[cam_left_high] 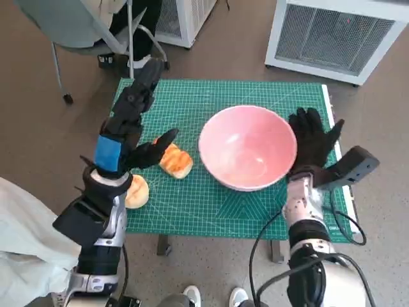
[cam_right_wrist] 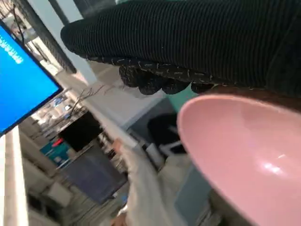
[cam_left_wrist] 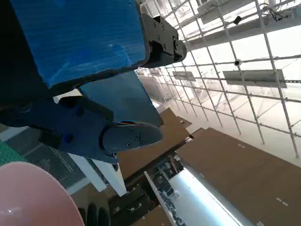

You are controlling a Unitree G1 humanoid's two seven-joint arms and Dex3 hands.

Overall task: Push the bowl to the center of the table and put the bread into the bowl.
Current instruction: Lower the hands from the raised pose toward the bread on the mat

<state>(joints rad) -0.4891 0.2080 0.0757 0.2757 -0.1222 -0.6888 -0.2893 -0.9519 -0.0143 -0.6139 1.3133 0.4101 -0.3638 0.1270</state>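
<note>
Bare mat (cam_left_high: 192, 102) beyond bowl (cam_left_high: 248, 147) and bread (cam_left_high: 176, 160).

One pink bowl (cam_left_high: 248, 155) on one green cutting mat (cam_left_high: 192, 211). Two bread rolls (cam_left_high: 176, 160) (cam_left_high: 137, 191) left of it. Two white grilled units (cam_left_high: 335, 35) (cam_left_high: 185, 18) and one chair (cam_left_high: 70, 25) beyond.

One bread piece (cam_left_high: 135, 191) is half hidden beneath the left hand's (cam_left_high: 131, 128) wrist; the bowl (cam_right_wrist: 244, 150) is cut off in both wrist views.

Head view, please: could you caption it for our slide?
Gloved right hand against the empty pink bowl, left hand open above two bread pieces on the green mat.
</note>
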